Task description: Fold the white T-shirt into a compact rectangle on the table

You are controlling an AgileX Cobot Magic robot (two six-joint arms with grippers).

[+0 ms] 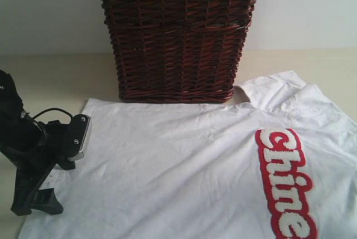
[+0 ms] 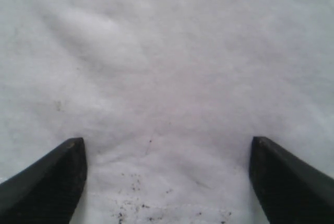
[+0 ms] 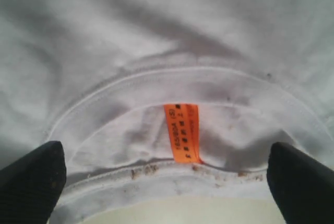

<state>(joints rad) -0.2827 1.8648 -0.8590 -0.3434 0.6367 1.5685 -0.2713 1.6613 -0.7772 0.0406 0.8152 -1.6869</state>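
Observation:
The white T-shirt [image 1: 184, 161] lies spread flat on the pale table [image 1: 56, 77], its red lettered band [image 1: 284, 183] toward the right. My left gripper [image 1: 36, 203] is at the shirt's left edge. In the left wrist view it [image 2: 168, 182] is open, its two dark fingers wide apart over speckled white cloth [image 2: 167, 78]. My right gripper [image 3: 166, 172] is out of the exterior view. It stands open over the shirt's neck, the collar seam [image 3: 156, 169] and orange neck tag [image 3: 182, 132] between its fingers, with nothing held.
A dark brown wicker basket [image 1: 178, 38] with a pale lace-trimmed liner stands at the back, touching the shirt's far edge. A folded sleeve [image 1: 273, 91] lies to the right of the basket. Bare table [image 3: 182, 211] shows just beyond the collar.

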